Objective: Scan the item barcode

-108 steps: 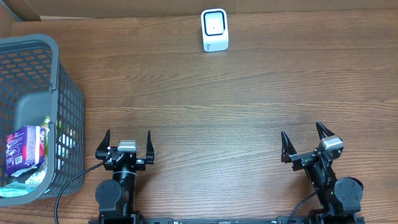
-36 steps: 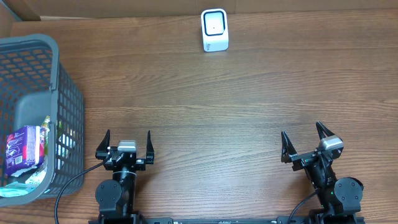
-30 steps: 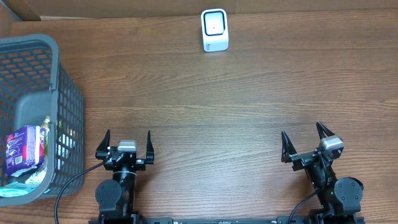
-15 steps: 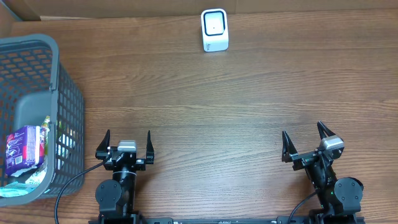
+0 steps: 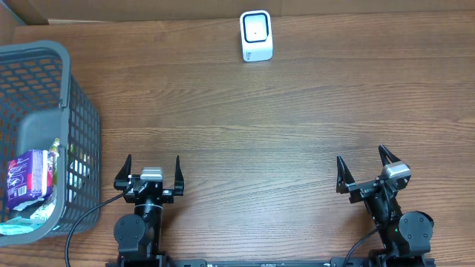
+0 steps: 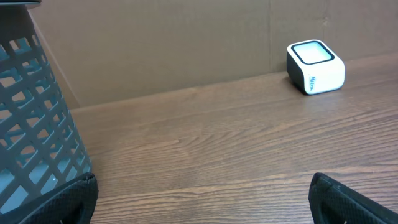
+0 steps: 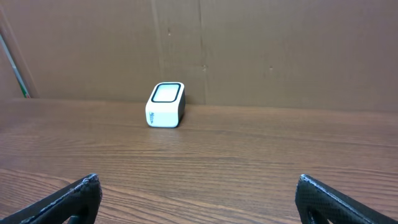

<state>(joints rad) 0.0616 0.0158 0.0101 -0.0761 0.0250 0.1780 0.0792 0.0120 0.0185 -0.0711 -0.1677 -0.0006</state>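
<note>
Wood-grain desk (image 5: 260, 126), cardboard wall (image 7: 249, 50) behind; white boxy scanner (image 5: 256, 35), grey plastic lattice basket (image 5: 82, 126); left end effector (image 5: 153, 162), right end effector (image 5: 361, 156) both wide open, empty.

**Occlusion and cropping.** The basket (image 5: 83, 133) is cut off by the left edge of the overhead view and by the left and top edges of the left wrist view. Inside it, the purple packet (image 5: 30, 175) bears print too small to read, and the items (image 5: 44, 211) under and beside the packet are largely hidden by the basket's mesh wall. Right of the basket, the left gripper (image 6: 202, 199) and right gripper (image 7: 199, 199) appear in their wrist views only as dark tips cropped at the bottom corners.
</note>
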